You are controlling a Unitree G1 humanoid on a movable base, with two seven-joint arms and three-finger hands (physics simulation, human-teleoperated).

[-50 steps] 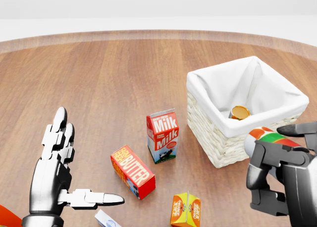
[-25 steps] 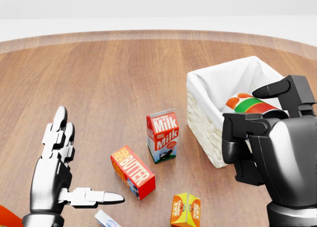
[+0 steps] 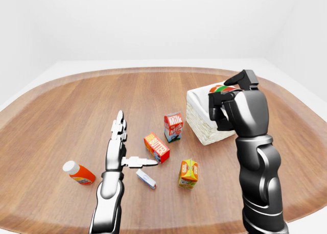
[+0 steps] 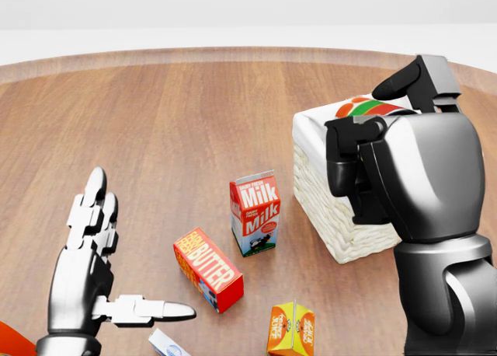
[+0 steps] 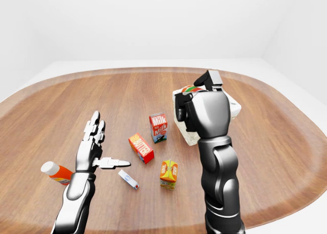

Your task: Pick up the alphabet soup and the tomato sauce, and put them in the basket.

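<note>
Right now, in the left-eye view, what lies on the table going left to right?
Orange bottle → left hand → butter box → milk carton → juice carton → basket → right hand holding a can.

Red-and-white milk carton (image 4: 255, 213), red butter box (image 4: 207, 269), white-lined basket (image 4: 322, 179).

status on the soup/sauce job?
Right hand is shut on a red, green and white can, raised over the basket; not released. The arm hides the basket's inside, so what's already in it can't be told. Left hand is open and empty. Left: drop this can.
</note>
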